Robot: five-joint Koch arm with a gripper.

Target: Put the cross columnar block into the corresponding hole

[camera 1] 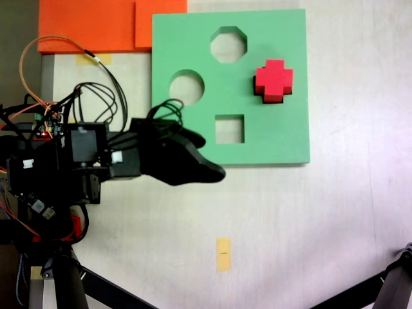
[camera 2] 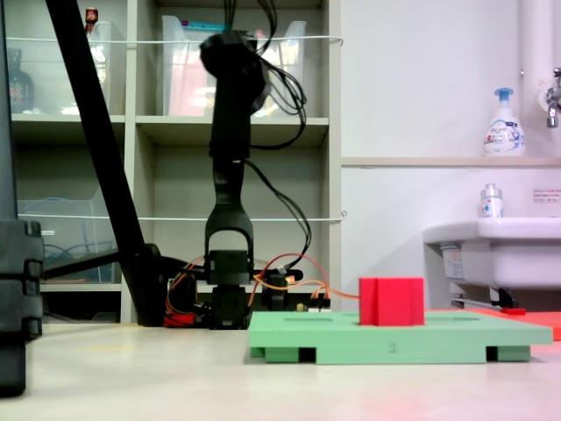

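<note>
The cross columnar block (camera 1: 273, 80) stood seated in the corresponding hole (camera 1: 259, 94) of the green board (camera 1: 283, 138), so little seemed left. My jaws (camera 1: 215, 172) hung well apart from it, their state unclear.

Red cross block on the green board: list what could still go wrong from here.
1. The red cross block stands proud of the green board in the side-on fixed view, so it may not be fully seated and a knock could tip it.
2. The arm's dangling cables hang near the board and could snag its edge.
</note>
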